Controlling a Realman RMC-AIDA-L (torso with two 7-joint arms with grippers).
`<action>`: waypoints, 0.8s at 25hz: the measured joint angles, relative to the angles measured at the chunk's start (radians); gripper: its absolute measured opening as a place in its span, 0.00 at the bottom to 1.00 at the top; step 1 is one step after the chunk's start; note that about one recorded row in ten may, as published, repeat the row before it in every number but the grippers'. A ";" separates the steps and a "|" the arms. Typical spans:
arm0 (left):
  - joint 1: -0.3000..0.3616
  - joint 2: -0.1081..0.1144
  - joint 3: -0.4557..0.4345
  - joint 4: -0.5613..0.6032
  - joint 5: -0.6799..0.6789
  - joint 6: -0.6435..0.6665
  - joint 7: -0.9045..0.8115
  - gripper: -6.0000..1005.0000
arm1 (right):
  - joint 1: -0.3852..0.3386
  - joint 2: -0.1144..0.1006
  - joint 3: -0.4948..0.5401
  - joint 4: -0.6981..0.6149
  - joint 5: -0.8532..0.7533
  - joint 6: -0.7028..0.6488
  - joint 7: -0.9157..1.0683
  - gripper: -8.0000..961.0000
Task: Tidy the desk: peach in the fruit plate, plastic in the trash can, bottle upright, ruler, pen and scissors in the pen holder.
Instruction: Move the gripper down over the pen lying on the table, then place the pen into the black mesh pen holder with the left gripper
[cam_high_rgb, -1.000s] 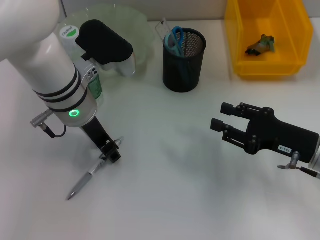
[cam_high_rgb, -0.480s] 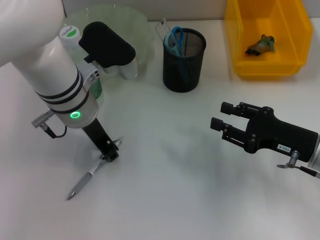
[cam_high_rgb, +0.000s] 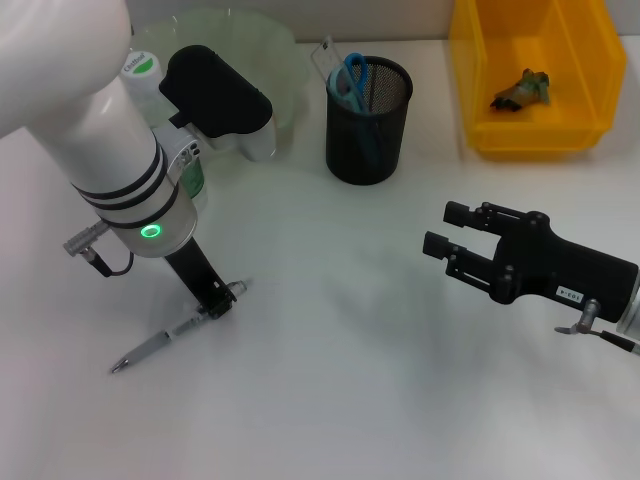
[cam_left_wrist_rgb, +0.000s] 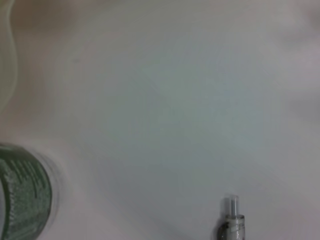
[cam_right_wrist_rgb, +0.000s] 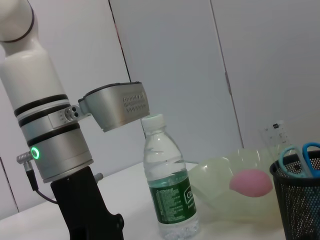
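Left pincer is down at the tabletop, fingers closing on the upper end of the pen, which slants away toward the robot's left with its pointed tip low, at or just off the surface. Right pincer hovers idle over the right side, fingers apart, nothing between them.

Remaining job, by the look of it: pen into the holder. The grip will sit near one end, so the long slim barrel may swing or slip; lift slowly, let it hang tip-down, carry it over the rim & lower it well inside before letting go. Approach on the side away from the scissors and ruler, already standing in the holder.

Materials: pen is silver-grey, w/ a clear end cap in the left wrist view; holder is black wire mesh, cylindrical; scissors have light-blue loops; ruler is clear plastic. Bottle stands upright, clear w/ white cap & green label, beside the plate, a translucent pale green dish w/ wavy rim holding the round pink peach. Yellow bin has crumpled scrap inside.
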 joint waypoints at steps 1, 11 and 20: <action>0.000 0.000 0.000 0.000 0.000 0.000 0.000 0.28 | 0.000 0.000 0.001 0.000 0.000 0.000 0.000 0.56; 0.010 0.001 -0.005 0.059 0.010 -0.005 -0.009 0.19 | -0.006 0.001 0.048 0.001 0.000 0.000 -0.004 0.56; 0.062 0.005 -0.020 0.286 0.030 -0.072 -0.028 0.20 | -0.021 0.003 0.105 0.010 0.000 0.010 -0.007 0.56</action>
